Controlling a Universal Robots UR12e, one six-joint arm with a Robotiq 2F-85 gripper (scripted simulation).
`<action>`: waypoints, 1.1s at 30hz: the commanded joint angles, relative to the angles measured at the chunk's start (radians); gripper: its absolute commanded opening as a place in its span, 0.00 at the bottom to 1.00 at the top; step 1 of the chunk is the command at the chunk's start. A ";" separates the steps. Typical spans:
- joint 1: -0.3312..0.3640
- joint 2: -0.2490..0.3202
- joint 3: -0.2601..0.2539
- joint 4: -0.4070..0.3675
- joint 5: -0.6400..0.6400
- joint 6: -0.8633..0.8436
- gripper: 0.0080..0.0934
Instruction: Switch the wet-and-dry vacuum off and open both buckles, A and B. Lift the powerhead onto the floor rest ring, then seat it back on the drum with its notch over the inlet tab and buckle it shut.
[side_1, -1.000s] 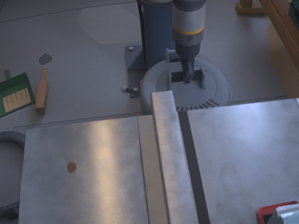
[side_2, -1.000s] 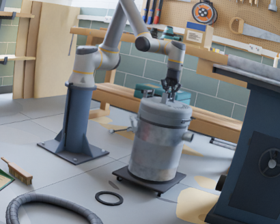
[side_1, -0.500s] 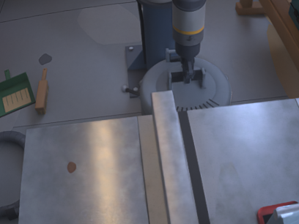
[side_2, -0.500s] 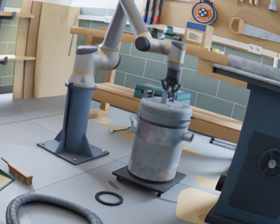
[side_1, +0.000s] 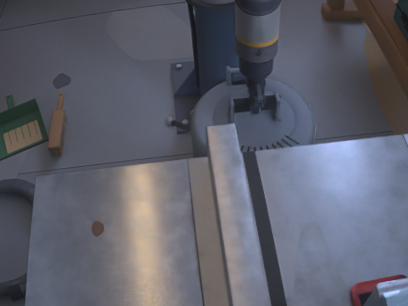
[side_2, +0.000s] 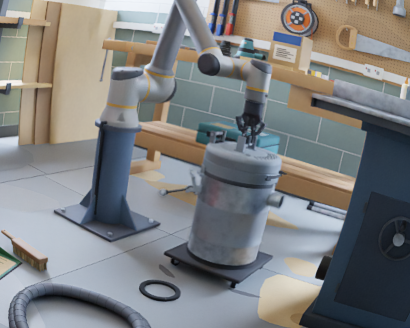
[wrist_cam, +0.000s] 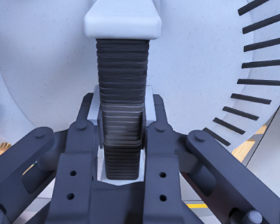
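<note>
The grey powerhead (side_2: 244, 164) sits on top of the vacuum drum (side_2: 231, 220), which stands on a dark wheeled base. The powerhead's dark ribbed carry handle (wrist_cam: 122, 102) is gripped in my closed gripper (wrist_cam: 121, 143), which stands straight above the lid (side_1: 256, 102) (side_2: 250, 131). The black floor rest ring (side_2: 159, 290) lies empty on the floor in front of the drum. An inlet stub (side_2: 275, 200) sticks out of the drum's right side. The buckles are too small to read.
The table saw (side_1: 220, 220) (side_2: 367, 210) stands close on the drum's right. The arm's blue pedestal (side_2: 111, 185) stands to the left. A grey hose (side_2: 65, 300) curls on the near floor by a brush (side_2: 26, 248). A wooden bench (side_2: 250, 160) runs behind.
</note>
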 joint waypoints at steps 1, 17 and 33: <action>0.000 0.000 0.000 0.000 0.000 0.000 0.26; 0.000 0.000 0.000 0.000 0.000 0.000 0.52; 0.000 -0.040 -0.019 0.057 0.000 0.000 0.52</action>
